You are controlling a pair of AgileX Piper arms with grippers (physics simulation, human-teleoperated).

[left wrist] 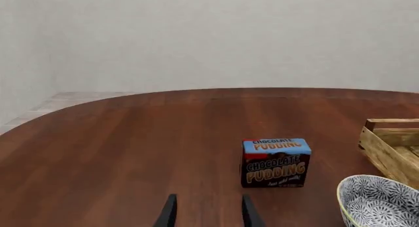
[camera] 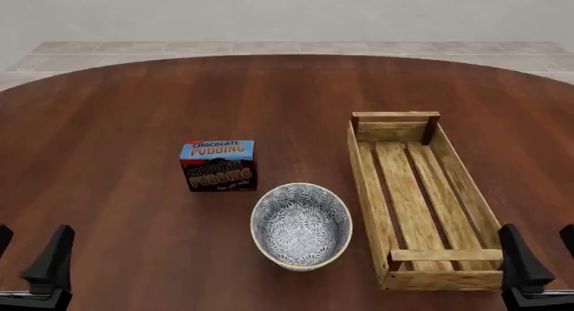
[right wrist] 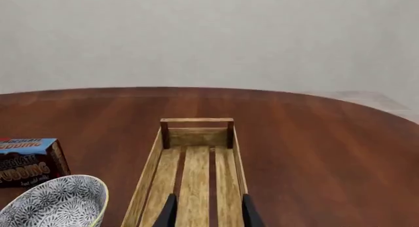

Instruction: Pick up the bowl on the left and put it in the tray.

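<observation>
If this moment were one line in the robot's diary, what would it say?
phase: not started | blue-patterned ceramic bowl: on table, untouched | light-wood slatted tray: empty | left gripper: open | right gripper: open

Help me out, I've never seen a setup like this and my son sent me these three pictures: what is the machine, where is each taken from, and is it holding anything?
These are simulator renders of two robot arms at a round wooden table. The front view looks down from behind them; the left gripper and right gripper peek in at its bottom corners. The other two come from cameras behind each gripper. On the table: a patterned bowl, a chocolate pudding box and a slatted wooden tray. Both grippers are open and hold nothing.
</observation>
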